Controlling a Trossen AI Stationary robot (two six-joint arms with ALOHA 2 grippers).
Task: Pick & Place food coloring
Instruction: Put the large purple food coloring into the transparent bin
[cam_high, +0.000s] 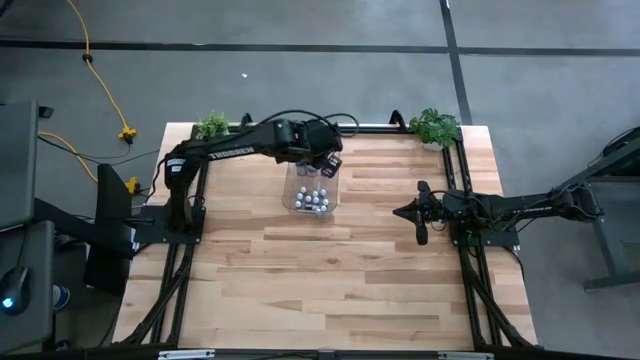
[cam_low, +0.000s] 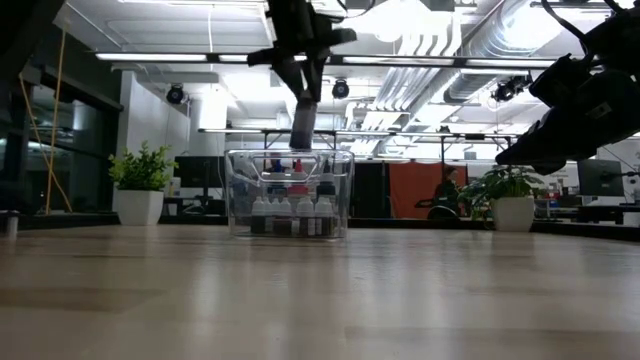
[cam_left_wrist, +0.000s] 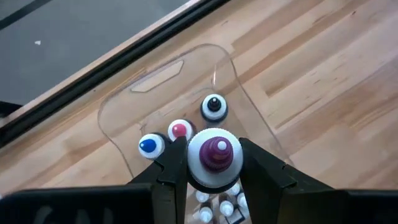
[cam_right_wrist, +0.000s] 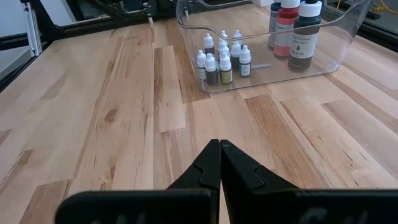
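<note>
A clear plastic bin (cam_high: 312, 190) stands on the table's far middle. Inside it are several tiny food coloring bottles (cam_right_wrist: 221, 57) with white caps and three larger ones (cam_right_wrist: 292, 28) with blue, red and black tips. My left gripper (cam_left_wrist: 214, 171) hangs over the bin's far end, shut on another larger food coloring bottle (cam_left_wrist: 214, 155) with a white cap and a purple tip. In the low view this bottle (cam_low: 303, 125) hangs upright, its bottom about level with the bin's rim (cam_low: 290, 152). My right gripper (cam_right_wrist: 219, 146) waits shut at the table's right side. My left gripper pinches the purple-tipped bottle between its two fingers (cam_left_wrist: 174, 168), one on each side, just below the white cap (cam_left_wrist: 198, 163). The fingers come from above, slanting down. The bottle stands upright in the hold, cap up, lifted clear over the bin.
Two potted plants (cam_high: 212, 125) (cam_high: 435, 127) stand at the table's far corners. Black frame rails (cam_high: 180, 270) run along the left and right edges. Bare wood lies between the bin and the near edge.
</note>
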